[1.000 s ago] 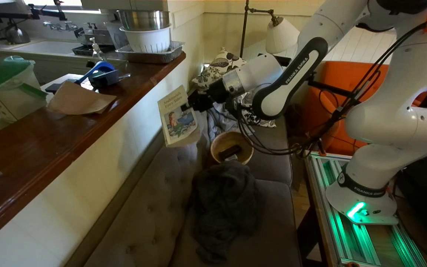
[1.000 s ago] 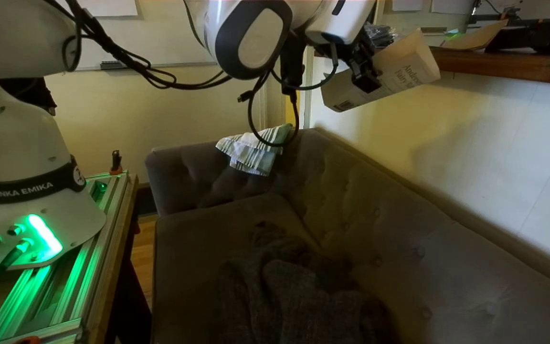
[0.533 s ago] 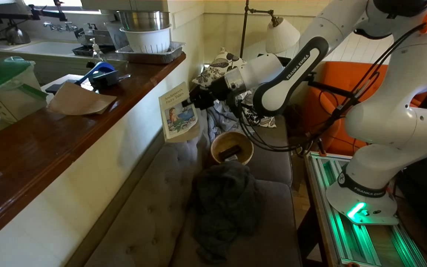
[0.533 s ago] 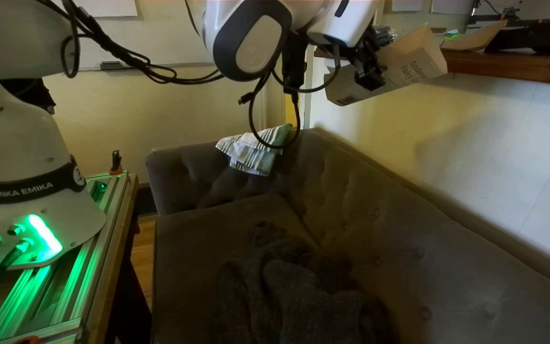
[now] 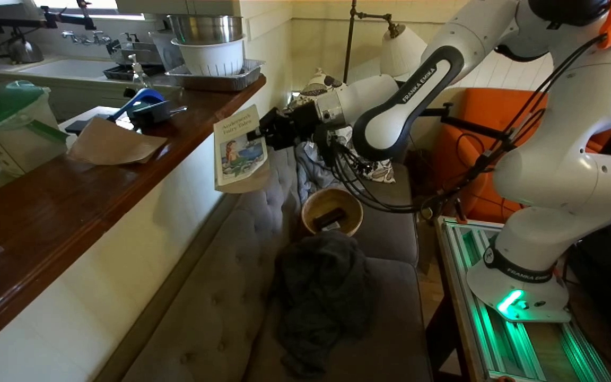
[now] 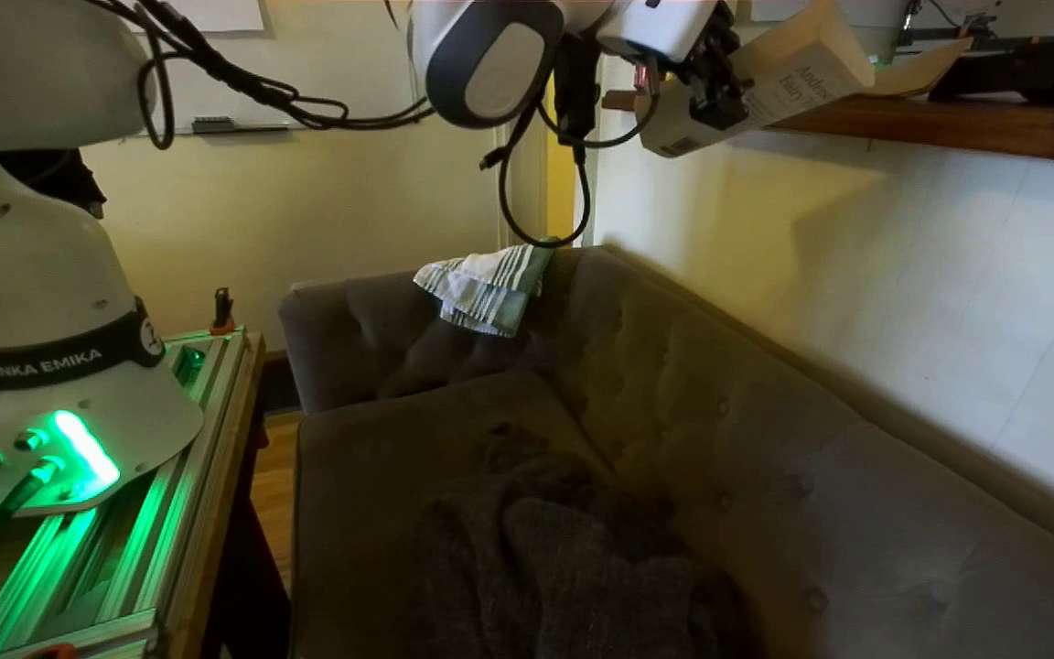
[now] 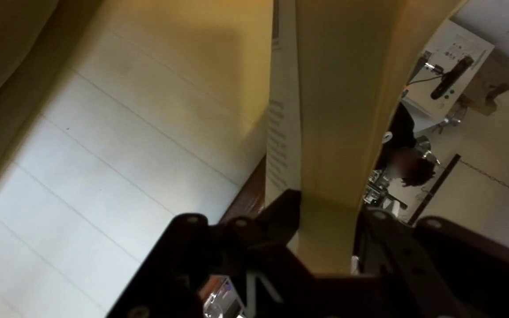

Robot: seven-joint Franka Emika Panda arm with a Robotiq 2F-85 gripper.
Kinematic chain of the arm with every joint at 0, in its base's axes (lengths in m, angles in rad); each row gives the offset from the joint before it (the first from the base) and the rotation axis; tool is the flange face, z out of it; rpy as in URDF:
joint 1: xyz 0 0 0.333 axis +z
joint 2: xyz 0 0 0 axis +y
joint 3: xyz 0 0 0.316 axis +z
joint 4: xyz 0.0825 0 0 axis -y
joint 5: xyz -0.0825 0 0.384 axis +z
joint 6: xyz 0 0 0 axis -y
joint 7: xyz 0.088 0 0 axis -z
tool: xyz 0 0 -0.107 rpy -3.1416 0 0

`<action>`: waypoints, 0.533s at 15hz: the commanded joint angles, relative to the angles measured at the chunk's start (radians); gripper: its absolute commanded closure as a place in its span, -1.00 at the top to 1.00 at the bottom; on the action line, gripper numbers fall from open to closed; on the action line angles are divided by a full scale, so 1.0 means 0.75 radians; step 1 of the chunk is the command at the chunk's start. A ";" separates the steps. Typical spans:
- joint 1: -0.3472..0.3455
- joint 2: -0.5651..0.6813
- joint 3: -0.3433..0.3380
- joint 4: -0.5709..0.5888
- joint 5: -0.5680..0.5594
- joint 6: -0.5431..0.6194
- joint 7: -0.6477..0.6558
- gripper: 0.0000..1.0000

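Wrist view: my gripper (image 7: 328, 202) pinches a book (image 7: 338, 119) extending to 12 o'clock, likely light, floppy, best squeezed cover-to-cover.

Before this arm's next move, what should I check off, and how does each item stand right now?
1. Grip: ok. The gripper is closed on the Andersen's Fairy Tales book from both sides.
2. Book off the tufted sofa: ok, held above it.
3. Book level: not ok, it is tilted.
4. Gap between book and wooden counter: cannot tell; they overlap in an exterior view.
5. Counter free of other things: not ok; brown paper rests on it.
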 commanded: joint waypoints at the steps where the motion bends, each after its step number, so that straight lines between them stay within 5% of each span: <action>1: 0.048 0.122 0.091 0.090 0.101 -0.001 0.006 -0.87; 8: 0.348 0.159 0.096 0.246 0.419 -0.003 0.074 -0.87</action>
